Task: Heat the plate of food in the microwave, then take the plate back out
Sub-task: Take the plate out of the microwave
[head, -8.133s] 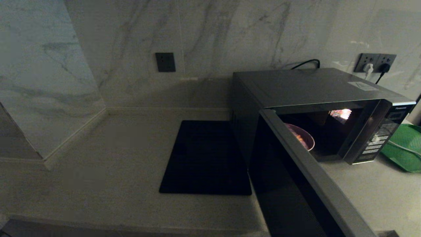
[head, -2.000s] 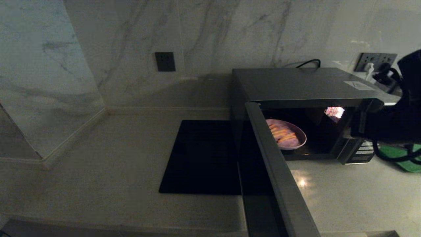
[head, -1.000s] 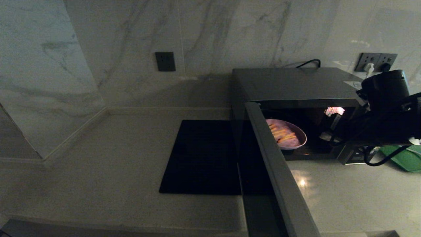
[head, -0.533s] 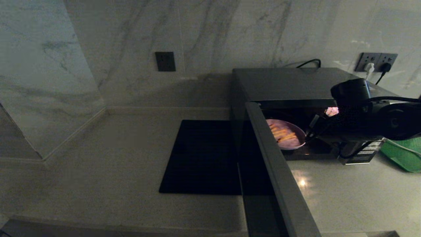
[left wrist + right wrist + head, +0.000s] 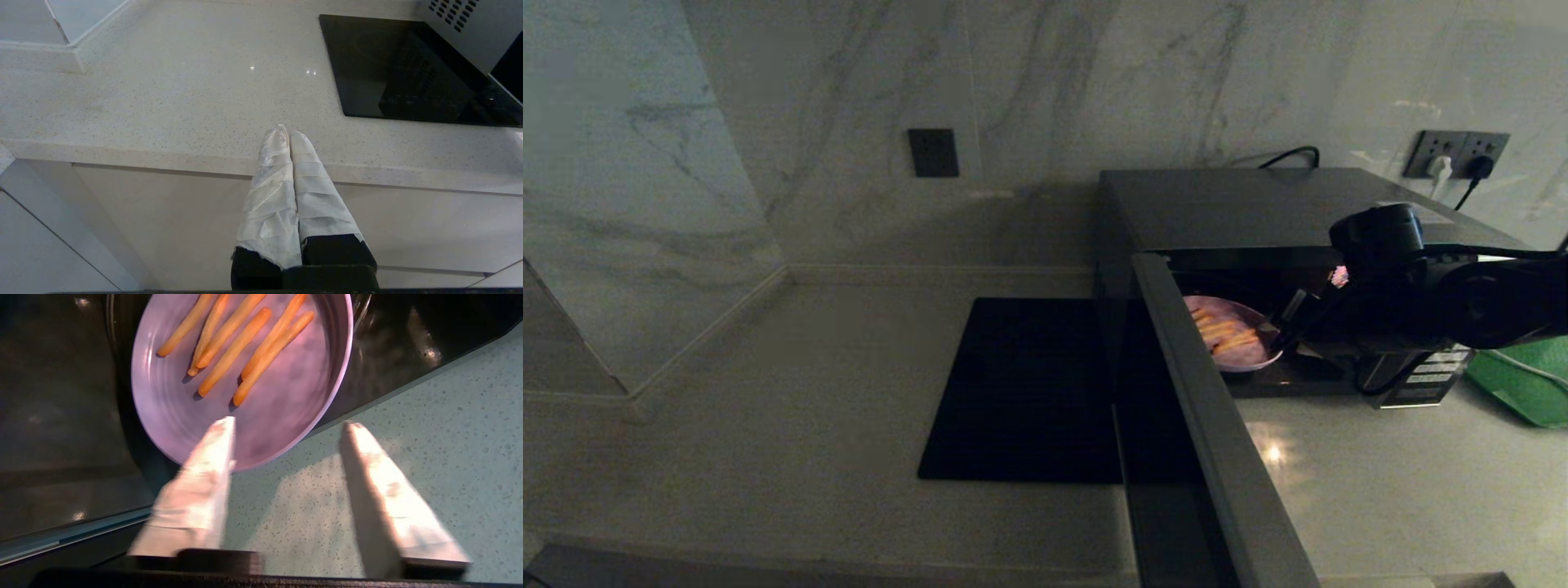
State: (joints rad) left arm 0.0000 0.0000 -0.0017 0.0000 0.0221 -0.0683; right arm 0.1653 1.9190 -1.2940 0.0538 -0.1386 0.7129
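Sitting inside the open microwave (image 5: 1258,212), near the front of the cavity: plate of food (image 5: 1235,333), pale lilac, golden-orange sticks lying roughly side by side across it. Door swung wide toward the camera, cavity lit. Reaching in from the right at the plate's near rim: right gripper (image 5: 288,424), wrapped fingers (image 5: 204,473) spread apart, one over the rim, the other over the speckled counter (image 5: 1380,490) in front, nothing pinched between them. Black square mat (image 5: 1029,392) flat on the counter just left of the microwave. Green tray (image 5: 1523,380) at the far right, beyond the button panel. Hanging low off the counter's front edge, well apart from it all: left gripper (image 5: 286,134), wrapped fingers pressed together, empty.
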